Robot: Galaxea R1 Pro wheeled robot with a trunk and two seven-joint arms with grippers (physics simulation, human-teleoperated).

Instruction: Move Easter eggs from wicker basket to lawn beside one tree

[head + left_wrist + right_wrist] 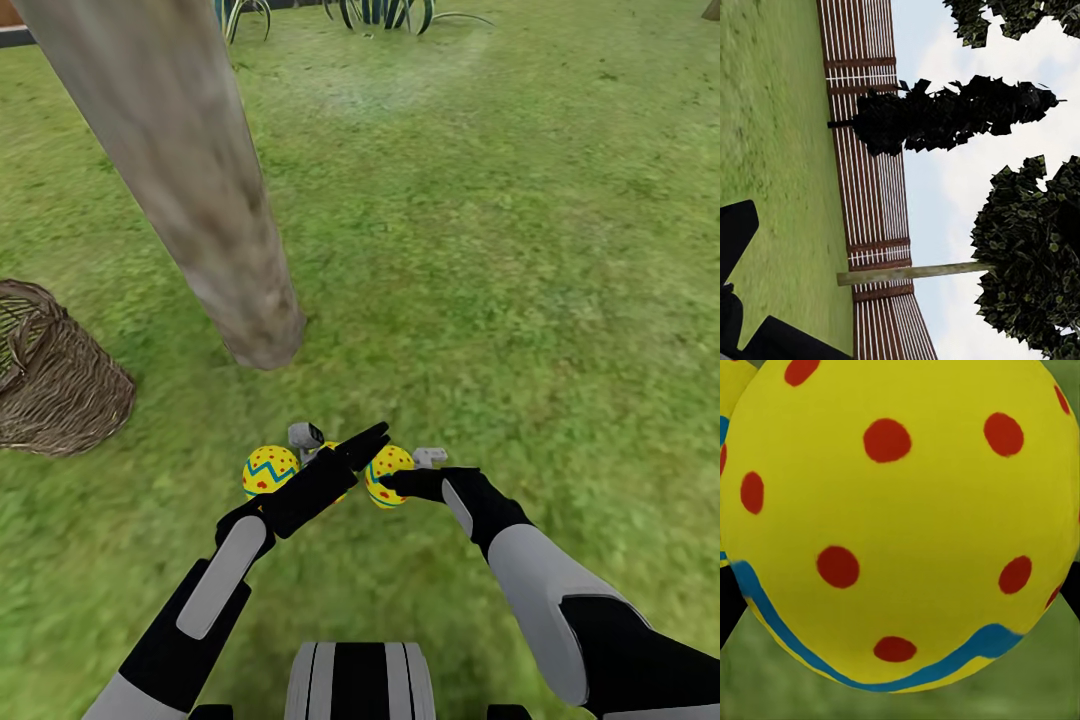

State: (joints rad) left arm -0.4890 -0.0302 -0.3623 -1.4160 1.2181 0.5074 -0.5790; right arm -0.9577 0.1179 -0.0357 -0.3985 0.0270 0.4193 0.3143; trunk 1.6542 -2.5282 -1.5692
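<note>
- Head view: even, bright daylight, flat render look. No hard cast shadows on the lawn point(520, 260); only a faint darker patch at the base of the tree trunk point(190, 170).
- Trunk leans strongly toward the frame's top-left corner (wide-angle stretch at the edges). Grass texture soft and smeared, worse toward the bottom edge.
- Pale hazy spot on the grass near the top centre, mild glare.
- Left wrist view: bright sky point(945, 195) with white cloud, foliage point(1035, 270) nearly black against it, high contrast. Fence point(870, 180) slats crisp.
- Right wrist view: egg point(900, 525) evenly lit, no highlight, edges slightly soft; grass behind is blurred.
</note>
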